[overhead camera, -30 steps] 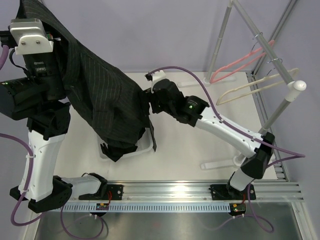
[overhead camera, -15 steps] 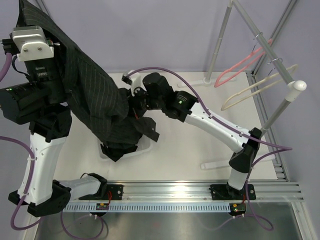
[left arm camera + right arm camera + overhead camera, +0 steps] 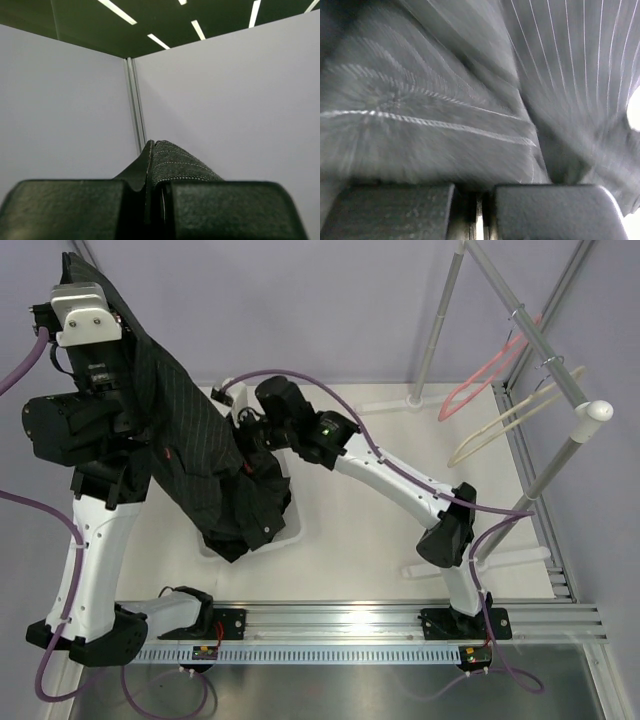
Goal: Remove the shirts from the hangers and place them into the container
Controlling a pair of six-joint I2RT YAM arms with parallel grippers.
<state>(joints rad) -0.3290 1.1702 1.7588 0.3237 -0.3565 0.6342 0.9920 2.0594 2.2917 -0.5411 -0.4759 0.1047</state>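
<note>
The pinstriped charcoal shirt (image 3: 190, 450) hangs from my left gripper (image 3: 72, 268), which is raised high at the back left. That gripper (image 3: 155, 182) is shut on a fold of the shirt (image 3: 175, 162). The cloth drapes down into the white container (image 3: 288, 538), where dark fabric is heaped. My right gripper (image 3: 252, 435) pushes into the shirt's middle from the right. Its jaws (image 3: 477, 187) are shut, with striped cloth (image 3: 445, 100) pressed against the tips and none seen between them. The pink hanger (image 3: 480, 375) and the cream hanger (image 3: 510, 420) hang bare on the rack.
The grey rack pole (image 3: 560, 380) slants across the right side, ending in a white cap (image 3: 598, 410). Its white foot (image 3: 440, 565) lies on the table near the right arm's base. A metal rail (image 3: 400, 620) runs along the near edge.
My right arm has swung left into the hanging shirt, and its jaws have gone from open to shut. The left arm has shifted slightly with the shirt, which now drapes lower into the container.
</note>
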